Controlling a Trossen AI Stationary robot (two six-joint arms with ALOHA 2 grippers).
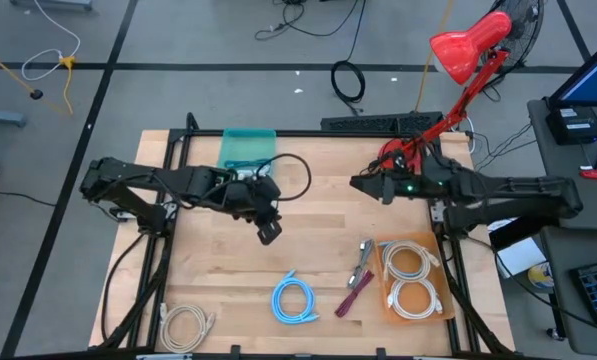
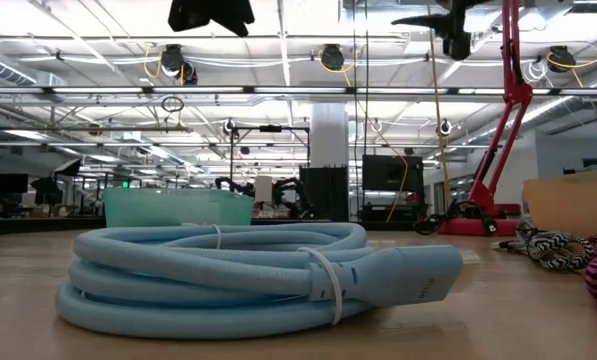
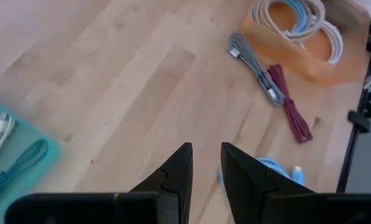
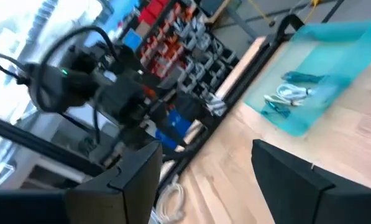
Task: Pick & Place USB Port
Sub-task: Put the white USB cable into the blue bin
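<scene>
Wooden boards make the table (image 1: 308, 215), and behind it the low view shows a big workshop hall with ceiling lamps. On the table lie several coiled USB cables: a light blue cable (image 1: 295, 299) near the front edge, a beige cable (image 1: 185, 322) at the front left corner, a grey cable (image 1: 362, 262) and a dark red cable (image 1: 355, 294) side by side, and two white cables in the orange tray (image 1: 440, 296) at the right. The teal bin (image 1: 247, 148) at the back already holds some cables. The left gripper (image 1: 268, 233) hangs above bare wood, between the teal bin and the light blue cable, and its fingers (image 3: 173, 177) stand close together with only a narrow gap and nothing between them. The right gripper (image 1: 359, 183) moves high over the back middle of the table, with its fingers (image 4: 135, 171) spread wide and empty. I judge that the left arm is about to go for a cable, probably the light blue one. A risk is that jaws this narrow land on top of the thick coil and push it away instead of enclosing it. Also the fingers may catch only one loop, so that the bundle hangs crooked, or slips free on the way to the bin.
</scene>
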